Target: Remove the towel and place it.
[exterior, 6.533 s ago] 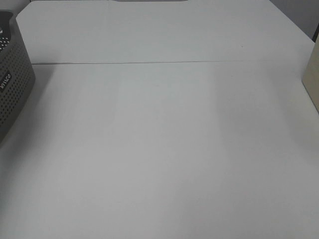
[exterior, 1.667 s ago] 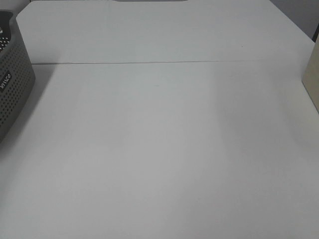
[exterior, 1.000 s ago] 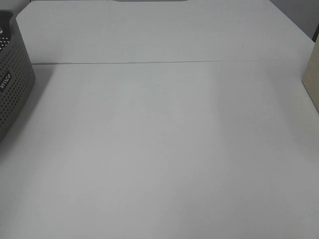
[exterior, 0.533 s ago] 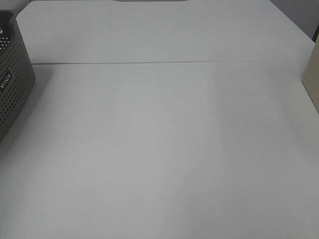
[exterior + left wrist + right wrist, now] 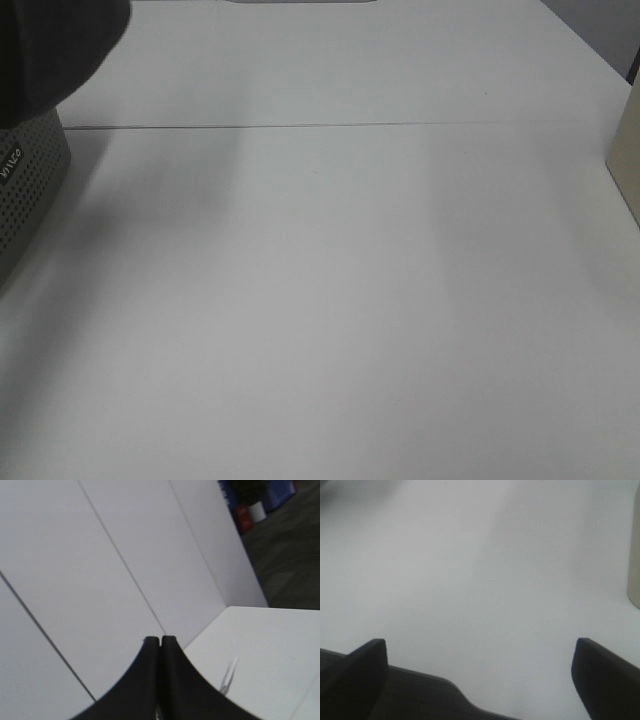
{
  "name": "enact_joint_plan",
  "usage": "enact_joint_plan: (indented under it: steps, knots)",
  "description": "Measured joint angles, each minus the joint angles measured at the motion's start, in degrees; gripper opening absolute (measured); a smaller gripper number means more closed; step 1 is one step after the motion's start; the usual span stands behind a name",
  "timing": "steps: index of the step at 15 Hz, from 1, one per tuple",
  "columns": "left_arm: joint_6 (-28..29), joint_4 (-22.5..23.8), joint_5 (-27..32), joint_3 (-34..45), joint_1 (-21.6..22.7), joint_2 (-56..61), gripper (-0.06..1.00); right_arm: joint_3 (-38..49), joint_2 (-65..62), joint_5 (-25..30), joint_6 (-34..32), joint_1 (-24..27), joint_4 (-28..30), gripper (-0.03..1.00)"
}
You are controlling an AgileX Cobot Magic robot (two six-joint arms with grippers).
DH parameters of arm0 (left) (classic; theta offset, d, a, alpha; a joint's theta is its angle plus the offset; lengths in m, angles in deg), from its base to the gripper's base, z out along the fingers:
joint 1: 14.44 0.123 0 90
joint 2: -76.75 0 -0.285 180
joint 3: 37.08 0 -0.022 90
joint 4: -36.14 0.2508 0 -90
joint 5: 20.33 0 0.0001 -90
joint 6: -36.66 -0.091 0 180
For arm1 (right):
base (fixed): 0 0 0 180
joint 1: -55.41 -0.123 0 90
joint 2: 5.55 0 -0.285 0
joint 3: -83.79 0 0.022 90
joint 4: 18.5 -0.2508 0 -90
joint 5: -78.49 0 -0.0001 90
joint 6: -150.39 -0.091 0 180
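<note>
white counter (image 5: 340, 300) with a thin seam (image 5: 330, 126) running across toward its far edge; a white panelled wall (image 5: 100, 570) with dark joints, dark floor (image 5: 290, 555) beyond, light even and soft

Flat, diffuse light turns the white surface (image 5: 350, 300) pale grey in the high view, with low contrast and no glare. The towel (image 5: 50, 45) is a dark, blurred mass in the far left corner. It casts a faint, soft-edged shadow on the surface beside the basket (image 5: 25, 200). At the left wrist, the left fingers (image 5: 145, 680) are featureless black against bright wall panels (image 5: 100, 555), with the floor (image 5: 290, 545) beyond dim. At the right wrist, the right fingers (image 5: 362, 665) are dark, out-of-focus shapes over a hazy surface.
</note>
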Motion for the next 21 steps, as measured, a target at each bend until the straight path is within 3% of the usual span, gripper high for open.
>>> enact_joint_plan:
  steps: [5, 8, 9, 10, 13, 15, 21]
  knots:
    - [-2.75, 2.81, 21.77, 0.00, -0.34, -0.17, 0.00, 0.00, 0.00, -1.66, 0.23, 0.00, -3.72, 0.95]
    - [-2.92, 3.32, 25.38, 0.00, -0.34, -0.63, 0.00, -0.17, 1.49, -5.61, 6.30, 0.00, -12.83, 0.95]
    - [-2.46, 4.30, 25.50, 0.00, -0.34, -0.63, 0.00, -0.52, 5.90, -9.22, 16.96, 0.00, -22.35, 0.95]
    - [-2.18, 4.47, 25.61, 0.00, -0.34, -0.63, 0.00, -0.57, 7.28, -10.43, 20.17, 0.00, -25.10, 0.95]
    - [0.34, 7.33, 25.67, 0.00, -0.34, -0.63, 0.00, -0.57, 16.56, -16.04, 37.70, 0.00, -40.51, 0.95]
    - [0.52, 10.37, 25.61, 0.17, -0.63, -0.63, 0.00, -0.57, 24.12, -16.62, 49.50, 0.00, -51.85, 0.95]
    - [-3.44, 13.18, 25.95, 8.54, -8.88, -2.46, 0.00, -0.57, 49.22, -3.84, 95.91, 0.00, -75.11, 0.93]
